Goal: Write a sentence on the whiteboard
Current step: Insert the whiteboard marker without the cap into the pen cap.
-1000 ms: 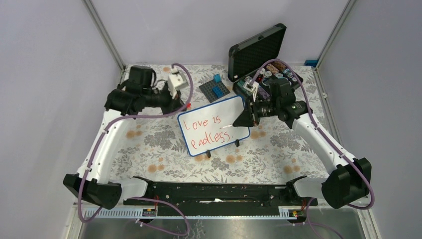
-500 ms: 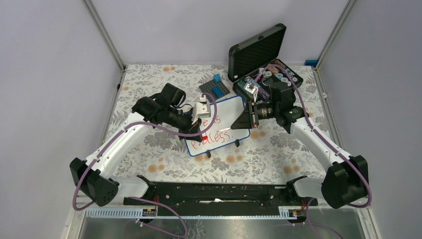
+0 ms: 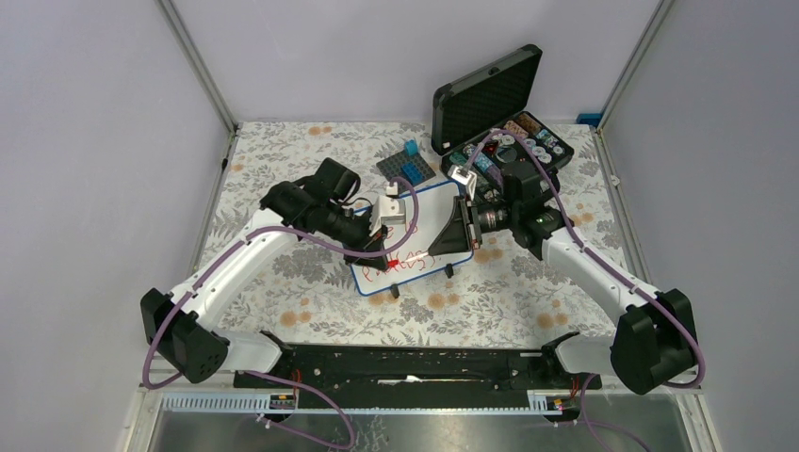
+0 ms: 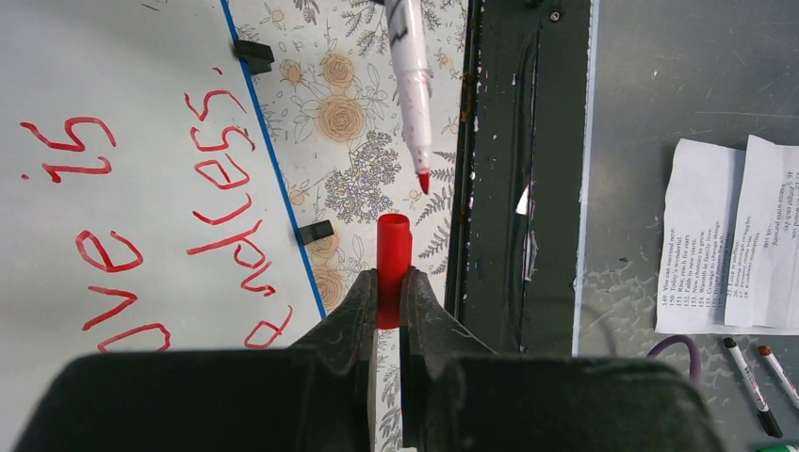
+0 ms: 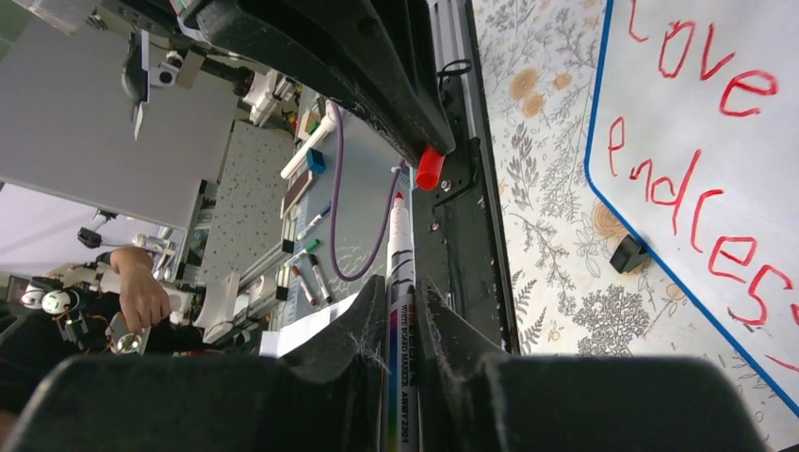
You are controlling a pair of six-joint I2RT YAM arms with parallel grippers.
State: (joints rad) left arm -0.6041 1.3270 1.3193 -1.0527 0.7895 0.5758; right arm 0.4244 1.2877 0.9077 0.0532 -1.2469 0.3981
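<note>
We are pinching a red marker cap [image 4: 393, 252] between the closed fingers of our left gripper [image 4: 389, 282], its open end pointing away from the wrist. Our right gripper [image 5: 401, 306] is clamping a whiteboard marker [image 5: 400, 254] by the barrel, with the red tip bare. The tip is pointing at the cap's mouth from close by, a little off to one side and not touching it.

Both are hovering over the floral table cover [image 3: 283, 254], just beside the near edge of the whiteboard [image 4: 141, 75]. The board is lying in the middle of the table on its black feet, carrying the sentence [image 4: 219, 179] in red, "Love is endless." Behind it we are seeing a grey studded baseplate [image 3: 407, 172] and an open black case [image 3: 490, 94].
</note>
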